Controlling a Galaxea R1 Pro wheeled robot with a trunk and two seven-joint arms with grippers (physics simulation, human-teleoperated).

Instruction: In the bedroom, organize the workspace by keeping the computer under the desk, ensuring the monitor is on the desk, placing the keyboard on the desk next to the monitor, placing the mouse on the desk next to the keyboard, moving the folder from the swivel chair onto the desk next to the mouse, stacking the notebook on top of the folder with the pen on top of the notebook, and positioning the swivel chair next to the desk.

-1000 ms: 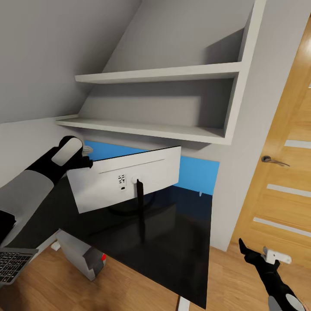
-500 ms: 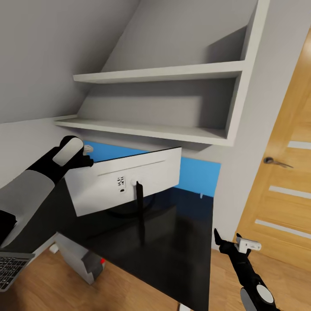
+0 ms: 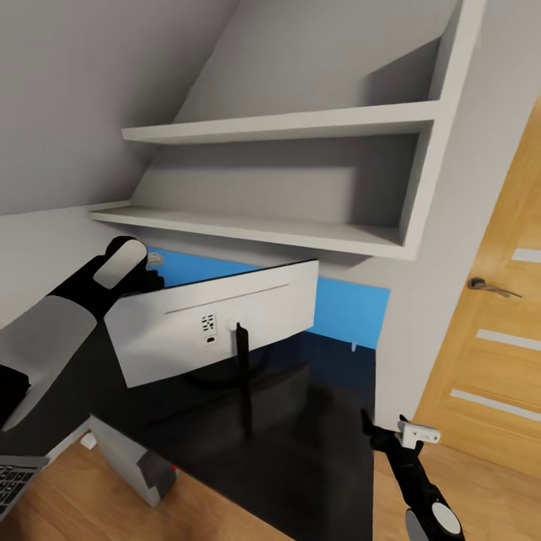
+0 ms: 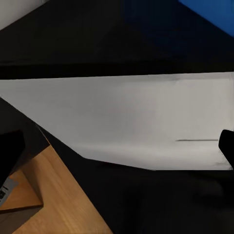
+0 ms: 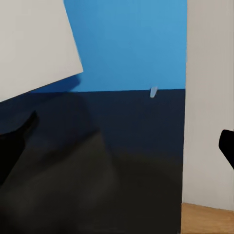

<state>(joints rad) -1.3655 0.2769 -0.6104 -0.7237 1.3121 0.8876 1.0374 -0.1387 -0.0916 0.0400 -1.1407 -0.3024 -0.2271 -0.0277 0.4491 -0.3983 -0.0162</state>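
At about five o'clock my right hand [image 3: 392,430] hangs just off the near corner of the tabletop [image 3: 315,451], fingers spread and holding nothing; I judge it waits there to steady or take the screen from that side. At seven o'clock a corner of the keyboard [image 3: 13,481] sits low beside me, off the tabletop, so it has yet to be laid by the screen. Just past it the computer [image 3: 128,462] stands on the wooden floor [image 3: 218,511], partly beneath the tabletop's edge, which suits the task.

Further in, near the centre, the monitor [image 3: 218,319] stands on the glossy black top with its pale back toward me, tilted, its thin stand planted. My left hand [image 3: 150,272] is up at ten o'clock above the screen's upper corner; the fingers are open and do not touch the edge. Behind, at twelve o'clock, the blue back panel [image 3: 346,312] and the white wall shelves [image 3: 278,225] close the nook.
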